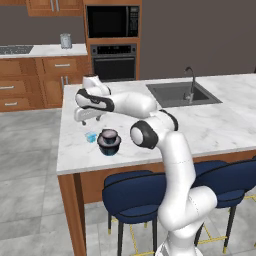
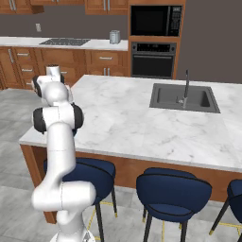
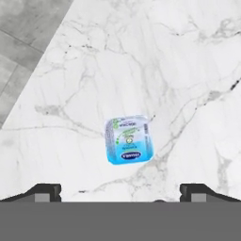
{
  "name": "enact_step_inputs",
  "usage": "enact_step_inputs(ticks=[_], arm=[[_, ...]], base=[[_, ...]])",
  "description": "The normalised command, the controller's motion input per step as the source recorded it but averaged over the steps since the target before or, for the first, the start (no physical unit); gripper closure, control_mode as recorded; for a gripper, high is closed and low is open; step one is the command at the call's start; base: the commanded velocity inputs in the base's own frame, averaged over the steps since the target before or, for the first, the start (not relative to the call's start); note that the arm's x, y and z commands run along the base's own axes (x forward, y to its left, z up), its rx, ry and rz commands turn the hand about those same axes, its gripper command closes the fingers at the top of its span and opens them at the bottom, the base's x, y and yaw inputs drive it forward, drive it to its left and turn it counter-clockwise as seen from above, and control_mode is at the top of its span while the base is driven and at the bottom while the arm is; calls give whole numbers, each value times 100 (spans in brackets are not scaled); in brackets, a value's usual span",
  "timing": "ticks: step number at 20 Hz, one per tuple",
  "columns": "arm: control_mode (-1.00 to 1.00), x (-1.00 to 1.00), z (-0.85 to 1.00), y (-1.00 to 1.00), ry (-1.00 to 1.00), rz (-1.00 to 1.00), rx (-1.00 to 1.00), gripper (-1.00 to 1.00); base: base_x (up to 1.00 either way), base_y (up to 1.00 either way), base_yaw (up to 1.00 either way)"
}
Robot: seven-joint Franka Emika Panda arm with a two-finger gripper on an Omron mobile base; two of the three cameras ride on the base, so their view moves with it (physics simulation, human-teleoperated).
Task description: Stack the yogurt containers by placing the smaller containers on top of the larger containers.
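1. The gripper (image 3: 120, 190) hangs above the island counter (image 1: 210, 125) with its jaws spread wide and holding nothing — the two dark fingertips (image 3: 43, 191) stand far apart at the bottom of the hand view.
2. The small blue cup (image 3: 130, 140) sits on the marble directly ahead of the jaws, roughly centred between them, slightly toward the right tip.
3. It looks nearly square from above, with no clear long axis; its sides are turned a little off the line between the fingers, so a small wrist roll may help.
4. In the left base view the blue cup (image 1: 91, 136) stands just beside the dark tubs (image 1: 108, 142), to their left — the smaller dark tub appears to sit in the wide one already.
5. The next move is likely a straight descent onto the cup, keeping clear of the tubs.
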Motion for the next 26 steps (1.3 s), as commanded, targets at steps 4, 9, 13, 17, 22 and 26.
enact_step_inputs(ticks=[4, 9, 13, 17, 22, 26], arm=[[-100, 0, -19, 0, 6, 0, -1, -100], [-100, 4, -21, 3, 8, 0, 0, -100], [-100, 6, -18, 4, 6, 0, 0, -100], [-100, 8, -13, 4, 5, 0, 0, -100], [-100, 7, -8, 3, 3, 0, -3, -100], [-100, 0, -1, 0, 0, 0, -3, -100]], base=[[0, 0, 0], [0, 0, 0], [0, 0, 0], [0, 0, 0], [0, 0, 0], [0, 0, 0]])
